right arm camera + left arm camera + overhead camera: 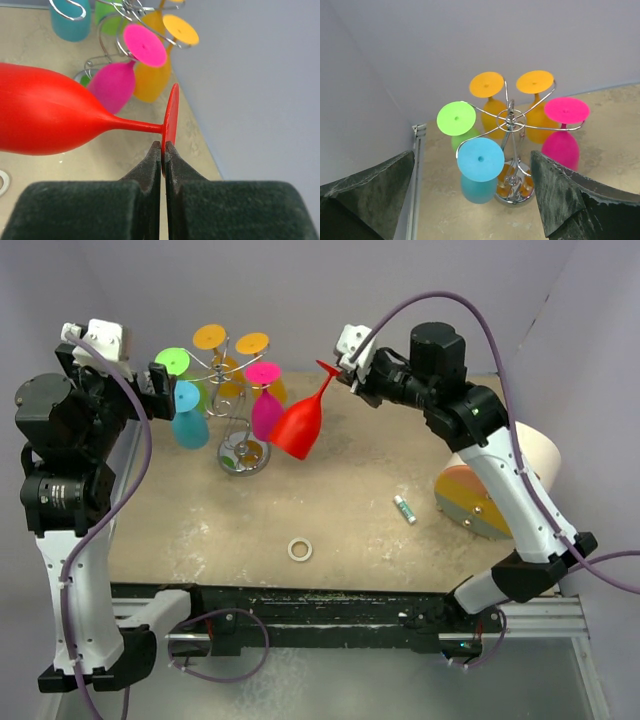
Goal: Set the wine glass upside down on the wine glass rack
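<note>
A red wine glass [298,426] hangs bowl-down and tilted, just right of the silver wire wine glass rack [234,368]. My right gripper [343,368] is shut on the rim of the glass's round foot [171,117], with the bowl [40,117] out to the left. The rack [512,120] holds several glasses upside down: green, blue, two orange and pink. Its round shiny base [516,196] stands on the table. My left gripper [160,392] is open and empty, raised to the left of the rack with its fingers [560,192] apart.
A white ring [300,550] and a small green-capped tube [404,509] lie on the tan tabletop. A large cream roll with a coloured end [490,490] lies at the right under my right arm. Grey walls close the back and sides.
</note>
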### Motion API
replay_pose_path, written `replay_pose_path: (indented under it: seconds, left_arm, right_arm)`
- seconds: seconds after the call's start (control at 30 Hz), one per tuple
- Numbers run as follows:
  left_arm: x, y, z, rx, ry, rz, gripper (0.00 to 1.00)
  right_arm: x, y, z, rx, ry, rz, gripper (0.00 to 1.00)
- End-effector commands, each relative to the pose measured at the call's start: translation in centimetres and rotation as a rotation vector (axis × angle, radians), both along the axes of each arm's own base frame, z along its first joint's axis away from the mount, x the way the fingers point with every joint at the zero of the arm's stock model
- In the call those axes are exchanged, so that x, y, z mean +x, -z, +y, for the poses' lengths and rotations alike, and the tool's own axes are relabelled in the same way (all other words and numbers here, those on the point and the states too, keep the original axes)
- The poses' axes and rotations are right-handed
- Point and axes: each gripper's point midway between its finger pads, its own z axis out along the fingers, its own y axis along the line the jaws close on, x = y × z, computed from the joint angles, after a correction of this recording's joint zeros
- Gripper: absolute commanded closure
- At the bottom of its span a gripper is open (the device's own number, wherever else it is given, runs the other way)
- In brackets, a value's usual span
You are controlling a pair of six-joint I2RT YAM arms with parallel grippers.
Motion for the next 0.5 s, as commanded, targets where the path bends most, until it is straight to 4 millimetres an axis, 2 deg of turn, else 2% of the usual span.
replay_pose_path:
  seconds: [0.0, 0.3, 0.47]
  left_arm:
    - [0.2, -0.7, 2.0, -0.046, -0.104, -0.014, 0.01]
    - [1.6, -0.6, 3.1, -0.065, -0.138, 0.008, 0.01]
    - [2.8, 0.6, 3.6, -0.063, -0.15, 0.043, 0.01]
  right_arm:
    - [-2.3, -2.3, 2.7, -0.078, -0.107, -0.133, 1.0]
    - [-4.8, -3.3, 9.1, -0.152, -0.23, -0.264, 1.0]
    - [-4.7, -3.0, 12.3, -0.226, -0.241, -0.367, 1.0]
